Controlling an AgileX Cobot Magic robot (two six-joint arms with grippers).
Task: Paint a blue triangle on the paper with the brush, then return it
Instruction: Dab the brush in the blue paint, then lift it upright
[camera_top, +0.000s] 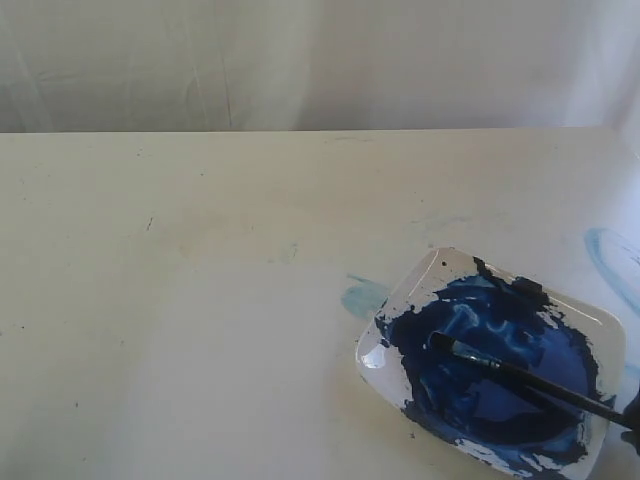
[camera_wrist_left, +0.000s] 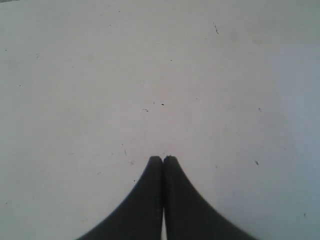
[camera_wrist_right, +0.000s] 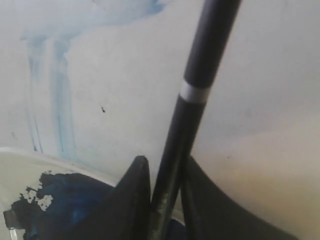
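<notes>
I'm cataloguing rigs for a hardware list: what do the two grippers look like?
The left gripper has two matte black jaws, broad at the base, curving to narrow rounded tips. The right gripper has the same black tapered jaws. No cables or markings show.

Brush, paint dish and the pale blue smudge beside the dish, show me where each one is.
brush (camera_top: 540, 383): exterior view, mid-handle.
dish (camera_top: 598, 322): exterior view, bare white rim.
pale blue smudge (camera_top: 362, 298): exterior view, its centre.

Exterior view looks obliquely down across the tabletop (camera_top: 200, 300). Both wrist views sit close above it. Exterior and right wrist views share dish (camera_top: 600, 328) and brush (camera_top: 520, 376).
</notes>
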